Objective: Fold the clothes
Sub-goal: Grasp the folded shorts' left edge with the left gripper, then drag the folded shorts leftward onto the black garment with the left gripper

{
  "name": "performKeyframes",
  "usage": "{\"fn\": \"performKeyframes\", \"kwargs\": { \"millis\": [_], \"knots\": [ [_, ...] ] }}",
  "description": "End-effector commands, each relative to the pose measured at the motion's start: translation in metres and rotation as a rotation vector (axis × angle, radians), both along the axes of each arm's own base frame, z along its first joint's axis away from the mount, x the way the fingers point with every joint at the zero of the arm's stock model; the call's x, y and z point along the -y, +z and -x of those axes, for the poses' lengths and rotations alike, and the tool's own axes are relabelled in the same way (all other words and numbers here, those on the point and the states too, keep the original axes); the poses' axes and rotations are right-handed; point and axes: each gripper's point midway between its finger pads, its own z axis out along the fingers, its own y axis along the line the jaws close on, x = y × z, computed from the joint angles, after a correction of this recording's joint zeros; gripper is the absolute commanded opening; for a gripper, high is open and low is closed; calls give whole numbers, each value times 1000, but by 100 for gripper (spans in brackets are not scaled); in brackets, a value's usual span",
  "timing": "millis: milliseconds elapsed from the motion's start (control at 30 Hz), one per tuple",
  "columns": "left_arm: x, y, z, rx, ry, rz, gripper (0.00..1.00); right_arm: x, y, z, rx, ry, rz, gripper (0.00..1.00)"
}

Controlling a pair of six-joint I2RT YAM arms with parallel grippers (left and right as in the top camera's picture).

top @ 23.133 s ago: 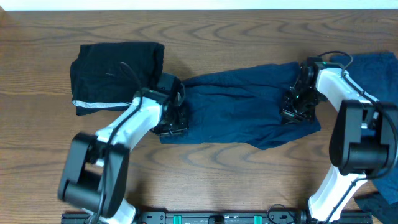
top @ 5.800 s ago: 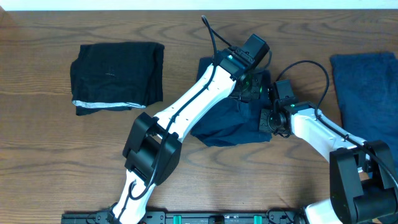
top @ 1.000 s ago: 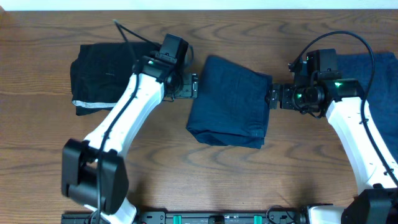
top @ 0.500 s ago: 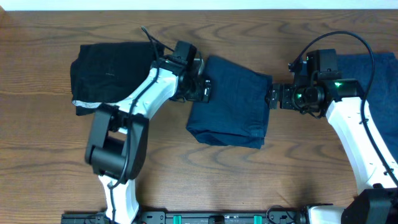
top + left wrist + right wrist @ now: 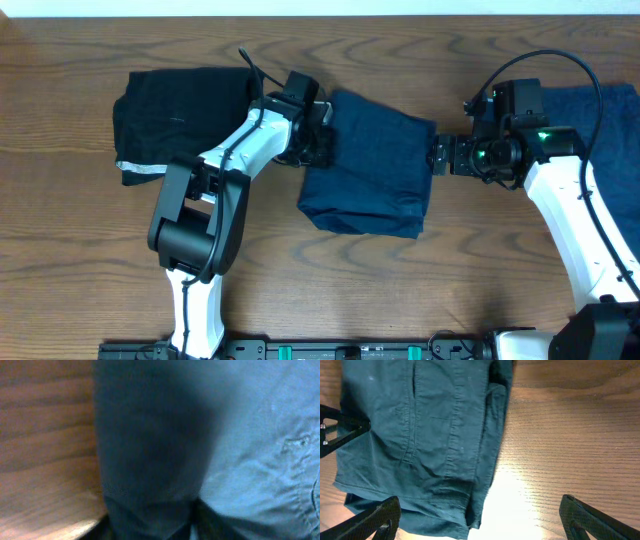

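On the table (image 5: pixel 80 250), navy garment (image 5: pixel 370 165) meets left fingers (image 5: pixel 321 148), grip unclear; right fingers (image 5: pixel 375 517) apart, just beside.

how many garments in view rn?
3: a black piece at left, a folded navy piece in the centre, a blue piece at the right edge, partly hidden. More may lie off-frame.

brown wood-grain table (image 5: pixel 330 300), white strip (image 5: pixel 300 6) along its far edge
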Motion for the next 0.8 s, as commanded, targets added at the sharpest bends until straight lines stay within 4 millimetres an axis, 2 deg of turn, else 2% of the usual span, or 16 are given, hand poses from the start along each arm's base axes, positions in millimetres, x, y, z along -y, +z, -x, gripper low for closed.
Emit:
{"fn": "performKeyframes", "kwargs": {
  "millis": [0, 100, 267, 367, 567, 767],
  "knots": [
    [-6, -22, 13, -65, -7, -37, 26, 2, 1, -1, 3, -4, 5, 99],
    [-7, -23, 15, -73, -7, -40, 6, 2, 1, -1, 3, -4, 5, 99],
    [-7, -9, 12, -50, -6, -39, 6, 1, 1, -1, 3, -4, 5, 99],
    [-21, 10, 5, -4, 12, -114, 6, 2, 1, -1, 3, -4, 5, 99],
    [-62, 71, -3, 162, 46, -304, 6, 2, 1, -1, 3, -4, 5, 99],
    [-83, 141, 0, 321, 54, -331, 6, 2, 1, -1, 3, -4, 5, 99]
  ]
}}
